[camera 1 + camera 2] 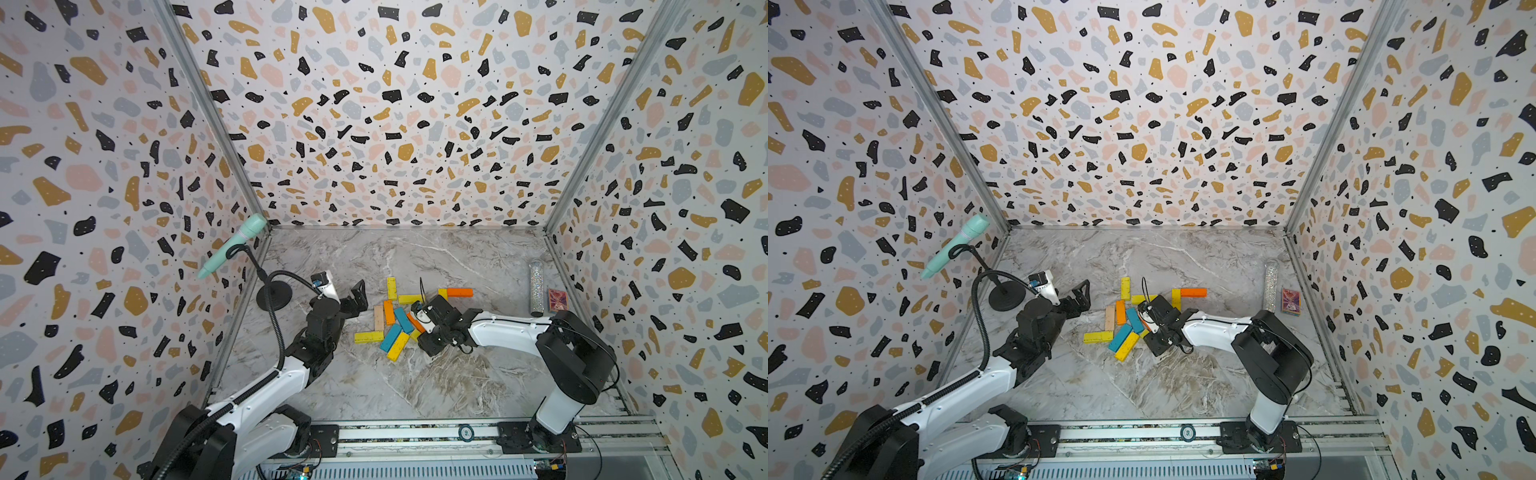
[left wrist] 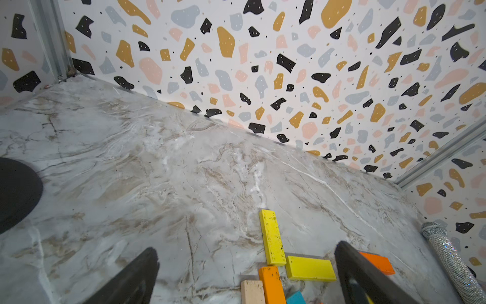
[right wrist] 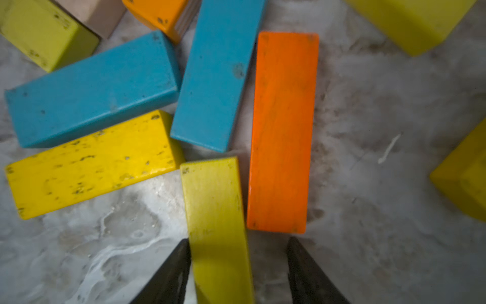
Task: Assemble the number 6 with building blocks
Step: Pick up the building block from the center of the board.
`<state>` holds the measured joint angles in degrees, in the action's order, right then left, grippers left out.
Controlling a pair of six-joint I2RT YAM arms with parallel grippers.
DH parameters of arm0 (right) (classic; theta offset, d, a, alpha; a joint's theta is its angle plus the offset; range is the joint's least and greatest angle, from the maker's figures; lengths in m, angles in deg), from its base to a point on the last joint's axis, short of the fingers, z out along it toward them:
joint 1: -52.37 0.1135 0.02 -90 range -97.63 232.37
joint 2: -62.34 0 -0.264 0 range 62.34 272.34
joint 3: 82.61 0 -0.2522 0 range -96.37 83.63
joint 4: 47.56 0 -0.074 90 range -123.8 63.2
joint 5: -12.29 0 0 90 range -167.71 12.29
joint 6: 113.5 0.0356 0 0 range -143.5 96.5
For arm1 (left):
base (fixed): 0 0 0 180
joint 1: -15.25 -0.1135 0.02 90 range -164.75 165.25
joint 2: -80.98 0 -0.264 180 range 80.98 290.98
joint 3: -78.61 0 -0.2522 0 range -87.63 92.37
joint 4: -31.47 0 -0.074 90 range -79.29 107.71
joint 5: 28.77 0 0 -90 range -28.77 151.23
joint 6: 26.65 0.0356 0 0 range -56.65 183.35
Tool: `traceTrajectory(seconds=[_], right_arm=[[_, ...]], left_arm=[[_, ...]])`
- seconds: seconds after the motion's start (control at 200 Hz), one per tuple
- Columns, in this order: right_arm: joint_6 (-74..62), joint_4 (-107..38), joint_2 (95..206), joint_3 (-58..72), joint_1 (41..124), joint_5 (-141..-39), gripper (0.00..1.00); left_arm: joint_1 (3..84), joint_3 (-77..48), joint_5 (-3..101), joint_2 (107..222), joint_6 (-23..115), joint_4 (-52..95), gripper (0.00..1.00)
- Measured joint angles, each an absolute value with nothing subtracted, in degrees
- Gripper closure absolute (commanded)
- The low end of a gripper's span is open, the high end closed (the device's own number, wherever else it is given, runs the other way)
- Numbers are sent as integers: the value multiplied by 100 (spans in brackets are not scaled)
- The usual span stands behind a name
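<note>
The building blocks lie in a loose cluster mid-table in both top views: a yellow one (image 1: 391, 288) and an orange one (image 1: 459, 292) at the back, a pale wood one (image 1: 378, 318), and a teal one (image 1: 390, 337). No shape of the number 6 is in view. My left gripper (image 1: 355, 297) hangs open, left of the cluster, holding nothing; in the left wrist view it (image 2: 246, 263) faces two yellow blocks (image 2: 272, 237). My right gripper (image 3: 239, 271) is low over the cluster's right side and open. It straddles a yellow-green block (image 3: 218, 223), which touches one finger (image 3: 171, 273), beside an orange block (image 3: 282, 131).
A mint microphone (image 1: 235, 245) on a black stand base (image 1: 274, 296) sits at the left wall. A glittery silver microphone (image 1: 536, 291) and a red patterned card box (image 1: 557, 300) stand at the right wall. The arm rail (image 1: 415, 432) runs along the front edge.
</note>
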<state>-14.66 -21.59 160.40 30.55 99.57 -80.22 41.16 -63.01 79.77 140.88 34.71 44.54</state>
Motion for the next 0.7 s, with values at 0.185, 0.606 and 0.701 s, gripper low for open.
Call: traceTrajectory(seconds=[0.185, 0.606, 0.701], right_arm=[[-1411, -2192, 16130, 2978, 9992, -7897, 63], [-937, -1866, 15280, 3387, 9863, -8028, 83], [-620, -1809, 14727, 3549, 9439, -8126, 83]], left_arm=[[4090, -6303, 7984, 14003, 3473, 4478, 1], [4074, -6307, 7964, 13983, 3473, 4478, 1], [4074, -6307, 7868, 14012, 3484, 4480, 0]])
